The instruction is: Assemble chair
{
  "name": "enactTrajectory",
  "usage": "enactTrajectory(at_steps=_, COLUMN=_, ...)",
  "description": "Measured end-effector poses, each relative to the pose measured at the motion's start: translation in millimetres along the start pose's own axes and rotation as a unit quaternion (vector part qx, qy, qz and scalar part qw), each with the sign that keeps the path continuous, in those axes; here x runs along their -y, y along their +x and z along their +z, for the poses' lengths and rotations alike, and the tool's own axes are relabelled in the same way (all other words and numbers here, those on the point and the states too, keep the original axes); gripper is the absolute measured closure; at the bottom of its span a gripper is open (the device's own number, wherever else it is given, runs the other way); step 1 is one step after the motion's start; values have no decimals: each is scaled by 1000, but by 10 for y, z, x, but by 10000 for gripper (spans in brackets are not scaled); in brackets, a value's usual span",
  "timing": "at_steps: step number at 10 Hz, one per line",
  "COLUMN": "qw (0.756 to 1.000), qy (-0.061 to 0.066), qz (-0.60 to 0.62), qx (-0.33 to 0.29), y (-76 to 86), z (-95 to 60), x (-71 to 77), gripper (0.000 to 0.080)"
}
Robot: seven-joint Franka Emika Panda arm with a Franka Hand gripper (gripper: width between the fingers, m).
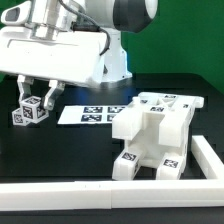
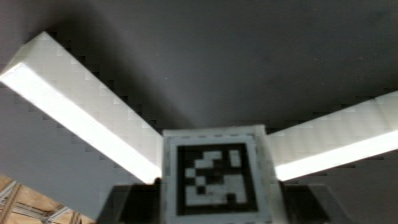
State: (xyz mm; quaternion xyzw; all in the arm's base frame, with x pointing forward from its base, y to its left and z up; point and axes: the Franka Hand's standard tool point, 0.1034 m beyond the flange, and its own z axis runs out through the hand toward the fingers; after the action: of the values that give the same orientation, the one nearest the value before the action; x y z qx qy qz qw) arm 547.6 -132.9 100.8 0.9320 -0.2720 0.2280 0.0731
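Note:
The partly built chair (image 1: 155, 135), a chunky white body with black-and-white tags, stands on the black table at the exterior view's right. My gripper (image 1: 35, 103) hangs far to its left, shut on a small white tagged block (image 1: 30, 112) that is held clear of the table top. In the wrist view that block (image 2: 217, 172) fills the space between my dark fingers (image 2: 135, 203), its tag facing the camera, and my gripper (image 2: 217, 205) is shut on its sides. The chair is out of the wrist view.
The marker board (image 1: 95, 113) lies flat between the block and the chair. A white rail (image 1: 100, 190) runs along the table's front and up the right side (image 1: 207, 150). In the wrist view two white rails (image 2: 80, 105) (image 2: 347, 140) meet behind the block.

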Motion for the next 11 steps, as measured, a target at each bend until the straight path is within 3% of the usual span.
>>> enactTrajectory(at_steps=2, qw=998, qy=-18, qz=59, qx=8, y=-153, z=177, x=-334, gripper=515)
enactTrajectory(at_steps=4, qw=996, qy=-13, qz=86, qx=13, y=-332, z=352, x=-306, gripper=515)
enactTrajectory(at_steps=7, qw=996, qy=-7, qz=93, qx=5, y=-367, z=357, x=-241, gripper=515)
enactTrajectory(at_steps=9, qw=995, qy=-10, qz=99, qx=5, y=-368, z=362, x=-291, gripper=515)
enactTrajectory(at_steps=10, qw=991, qy=-14, qz=132, qx=7, y=-418, z=388, x=-407, gripper=515)
enactTrajectory(at_steps=11, qw=986, qy=-12, qz=165, qx=17, y=-543, z=437, x=-380, gripper=515)
